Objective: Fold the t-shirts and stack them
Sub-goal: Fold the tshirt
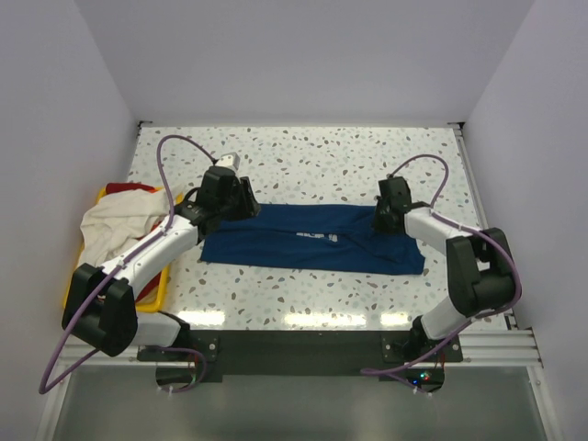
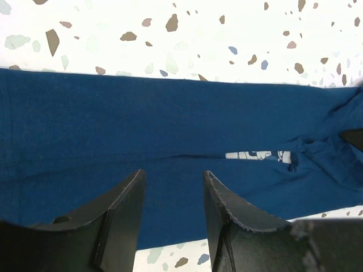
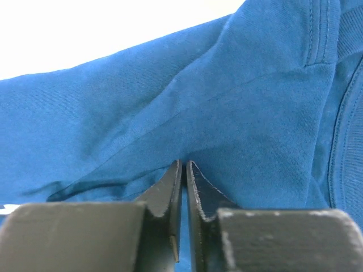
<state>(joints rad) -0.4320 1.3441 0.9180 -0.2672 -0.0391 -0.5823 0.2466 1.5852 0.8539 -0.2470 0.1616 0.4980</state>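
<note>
Mostly folded under: print (image 2: 258, 155) on navy shirt (image 2: 142, 124).

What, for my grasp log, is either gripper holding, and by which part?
The right gripper pinches a raised fold of the navy blue cloth t-shirt near its collar end; the left gripper is open above the shirt, holding nothing.

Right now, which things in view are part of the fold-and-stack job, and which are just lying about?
Job:
navy t-shirt, folded into a long strip
cream-white t-shirt, heaped
red shirt, behind the cream one

Lying about:
yellow bin, holding those two
speckled table
</note>
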